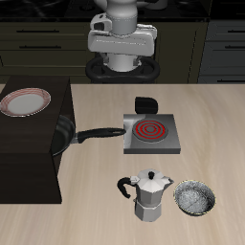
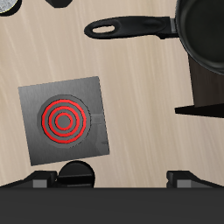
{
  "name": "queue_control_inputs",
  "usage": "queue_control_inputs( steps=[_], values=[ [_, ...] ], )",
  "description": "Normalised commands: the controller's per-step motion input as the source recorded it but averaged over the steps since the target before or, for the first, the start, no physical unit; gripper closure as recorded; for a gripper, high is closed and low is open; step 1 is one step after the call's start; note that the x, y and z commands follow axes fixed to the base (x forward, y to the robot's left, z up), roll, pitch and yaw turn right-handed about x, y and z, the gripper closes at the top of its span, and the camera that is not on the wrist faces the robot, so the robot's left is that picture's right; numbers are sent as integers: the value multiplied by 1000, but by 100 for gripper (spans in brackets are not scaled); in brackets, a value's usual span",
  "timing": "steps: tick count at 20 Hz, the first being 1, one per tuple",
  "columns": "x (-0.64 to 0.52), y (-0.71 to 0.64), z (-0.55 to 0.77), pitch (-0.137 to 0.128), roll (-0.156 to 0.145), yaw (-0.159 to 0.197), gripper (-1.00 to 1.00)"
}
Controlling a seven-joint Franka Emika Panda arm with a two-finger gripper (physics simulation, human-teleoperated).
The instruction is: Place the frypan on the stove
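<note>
Pale wooden table (image 1: 96, 206) with dark cabinets behind. Going left to right in the exterior view: red-rimmed plate (image 1: 25, 101) on a dark raised block (image 1: 29, 163), frypan (image 1: 63, 134) at that block's edge with handle reaching toward the stove (image 1: 151, 133), then moka pot (image 1: 147, 196) and speckled bowl (image 1: 194, 198) nearer the front edge. Nothing done yet: pan untouched, burner bare, grasp and carry both left. Gripper (image 1: 122, 40) high at the back, holding nothing; jaws wide open.

The wooden table (image 1: 96, 196) carries the stove (image 1: 151, 134), a moka pot (image 1: 146, 196) and a speckled bowl (image 1: 194, 198).
</note>
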Motion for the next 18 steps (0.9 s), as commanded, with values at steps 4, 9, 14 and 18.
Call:
queue_control_inputs(
  steps=[4, 9, 14, 18],
  values=[
    [344, -76, 68, -4, -28, -81, -100],
    [357, -191, 53, 3, -41, -103, -100],
    [287, -164, -8, 5, -37, -61, -100],
    [243, -69, -22, 8, -11, -84, -100]
  ],
)
